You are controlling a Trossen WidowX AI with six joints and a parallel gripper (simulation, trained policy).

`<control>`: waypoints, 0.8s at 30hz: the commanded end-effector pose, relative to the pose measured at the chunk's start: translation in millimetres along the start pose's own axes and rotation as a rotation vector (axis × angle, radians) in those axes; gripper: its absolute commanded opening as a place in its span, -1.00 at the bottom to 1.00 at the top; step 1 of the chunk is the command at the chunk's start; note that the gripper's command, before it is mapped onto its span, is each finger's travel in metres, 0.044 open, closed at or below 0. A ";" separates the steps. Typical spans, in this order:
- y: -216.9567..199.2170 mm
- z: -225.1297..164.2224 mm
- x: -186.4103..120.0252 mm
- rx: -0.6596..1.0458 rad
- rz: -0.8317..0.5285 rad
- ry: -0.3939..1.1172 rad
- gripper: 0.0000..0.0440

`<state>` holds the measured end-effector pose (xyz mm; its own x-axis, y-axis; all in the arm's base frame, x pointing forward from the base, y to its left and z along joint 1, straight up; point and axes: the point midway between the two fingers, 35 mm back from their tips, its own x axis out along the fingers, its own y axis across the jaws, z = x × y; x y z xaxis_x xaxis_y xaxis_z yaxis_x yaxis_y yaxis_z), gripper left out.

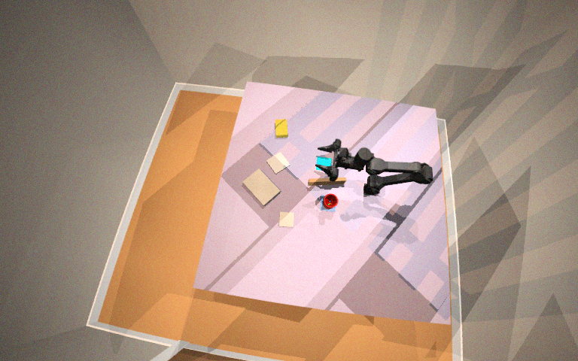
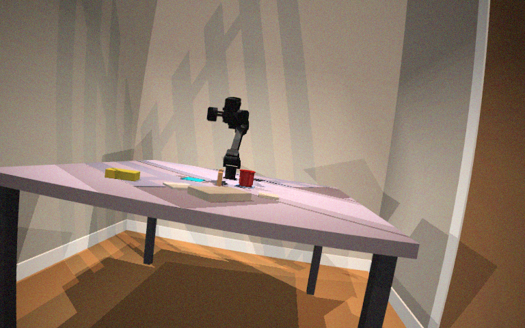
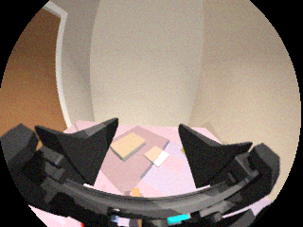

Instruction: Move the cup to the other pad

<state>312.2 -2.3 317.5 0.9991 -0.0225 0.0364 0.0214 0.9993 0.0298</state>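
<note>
Gripper: the gripper (image 1: 318, 157) (image 2: 227, 115) (image 3: 149, 124) is spread wide with nothing in it, up high and pointing out level over the table. Looks like a ready pose to me, room to swing down without knocking stuff.
Cup: the cup (image 1: 331, 198) (image 2: 246, 178) (image 3: 82, 225) is upright on the blue pad (image 1: 323, 207) (image 2: 240, 186), a bit off-centre. I'd guess that's its start spot, so the carry's still to do.
Cyan pad: the cyan pad (image 1: 323, 162) (image 2: 193, 179) (image 3: 178, 218) is bare, probably the drop-off.
Bar: the bar (image 1: 327, 181) (image 2: 219, 178) (image 3: 136, 192) stands between the pads, so I reckon it's there to force a lift over.
Cup's looks: bright red, round, open-topped, with tiny coloured marbles (image 1: 329, 203) down inside.
</note>
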 end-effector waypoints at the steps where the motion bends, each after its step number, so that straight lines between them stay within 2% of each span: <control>1: 1.1 0.5 -0.2 0.000 0.005 0.002 0.70; 13: 13.7 -1.2 -2.6 0.033 0.051 0.080 -0.69; 17: 19.5 -2.2 -2.6 0.063 0.069 0.120 -0.73; 24: 31.2 -1.4 -3.2 0.131 0.101 0.197 -0.55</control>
<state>308.1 23.5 318.1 0.9902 0.0751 -0.1178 -0.0590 0.9891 0.1348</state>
